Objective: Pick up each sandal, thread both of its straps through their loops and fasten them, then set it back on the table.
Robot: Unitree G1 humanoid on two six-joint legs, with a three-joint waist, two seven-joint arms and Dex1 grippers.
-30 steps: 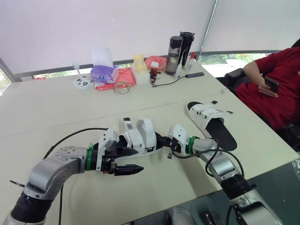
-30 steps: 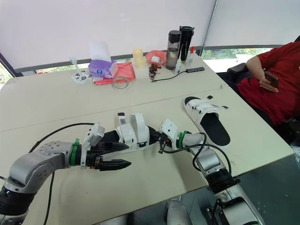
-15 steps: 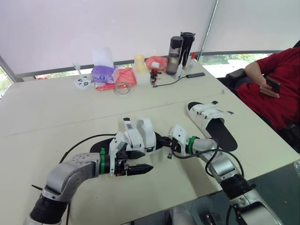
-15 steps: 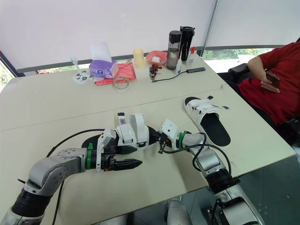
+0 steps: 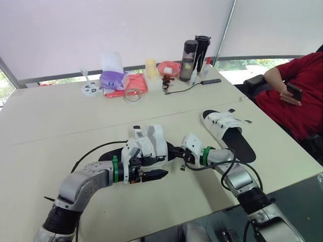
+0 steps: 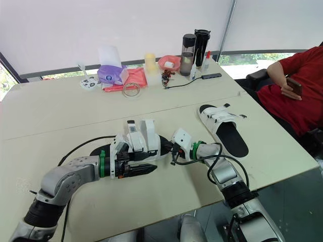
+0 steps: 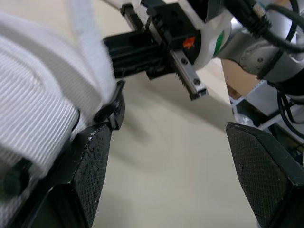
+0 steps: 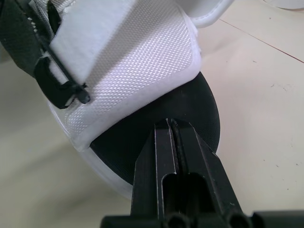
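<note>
The near sandal is lying in the middle of the table, its long axis running roughly from 9 o'clock to 3 o'clock in the head views, with its two white straps standing loose above the black sole. The right claw is pointing toward 9 o'clock and gripping the sandal's 3 o'clock end, its fingers pressed together on the rim of the sole. The left claw is pointing toward 3 o'clock along the sandal's near side, fingers spread wide. The straps are sitting just toward 12 o'clock of it.

In the left wrist view, one fingertip is touching the black loop at the foot of a white strap, while the other finger is standing well clear over bare table. Nothing is sitting between them.

The left arm is the nearer one to the straps, and the right is serving as the anchor. Threading appears already begun on this sandal. The coming move seems to turn on the left claw shifting toward 12 o'clock to bracket the strap's free end rather than the loop.

The second sandal is resting well apart toward 2 o'clock, near the table's right edge, where a person in a red sleeve is sitting.
</note>
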